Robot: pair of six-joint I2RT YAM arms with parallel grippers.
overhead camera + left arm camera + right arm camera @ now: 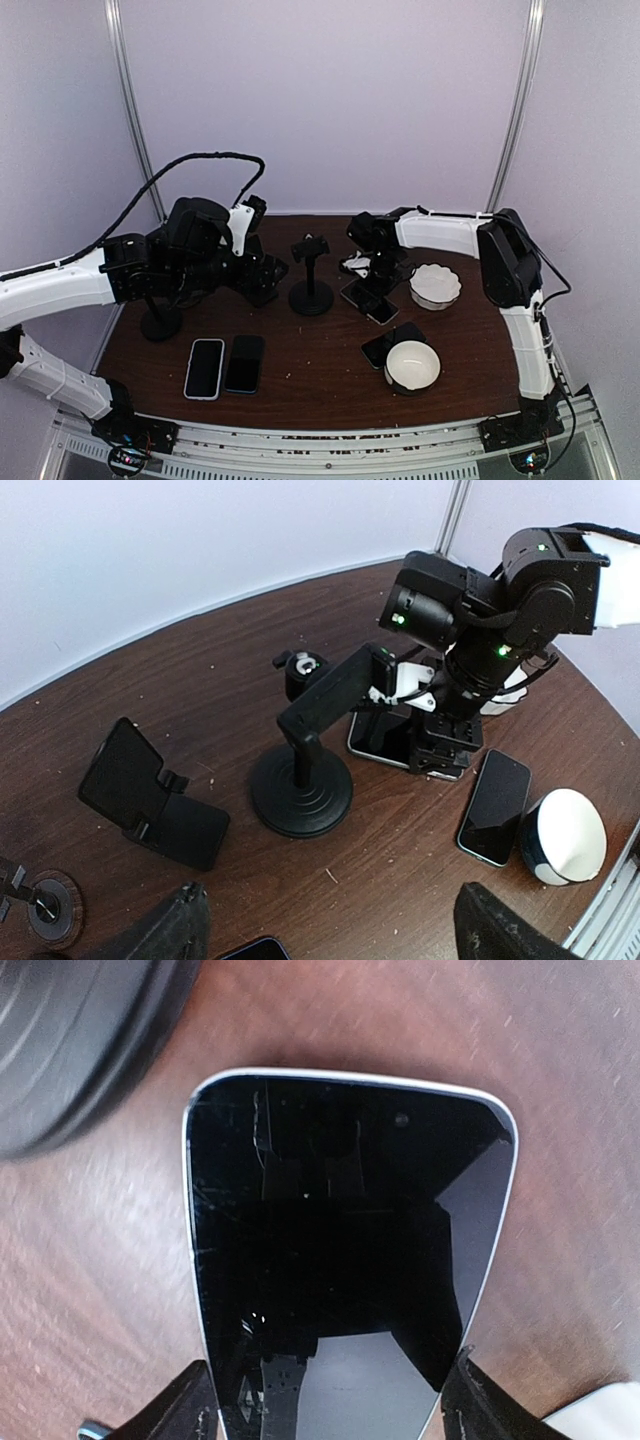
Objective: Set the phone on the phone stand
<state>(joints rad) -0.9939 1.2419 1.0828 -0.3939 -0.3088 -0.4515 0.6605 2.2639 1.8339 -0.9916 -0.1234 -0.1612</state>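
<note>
Just right of the black round-based phone stand (311, 285), the silver-edged black phone (368, 300) lies flat on the brown wooden table (320, 385). The white scalloped bowl (436, 285) sits farther right. Before the stand, leftward, lie a white-cased phone (204, 368) and a dark slab phone (245, 363).

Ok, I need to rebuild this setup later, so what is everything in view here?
table: one, dark brown, under everything
phones: four, dark screens; two side by side front left, one mid-right, one by the near bowl
phone stands: four, black; round-based centre, two round-based left, folding between them
bowls: two, white; right rear, front right
left gripper: black, open, above the table
right gripper: black, closed on the mid-right phone's long edges
</note>
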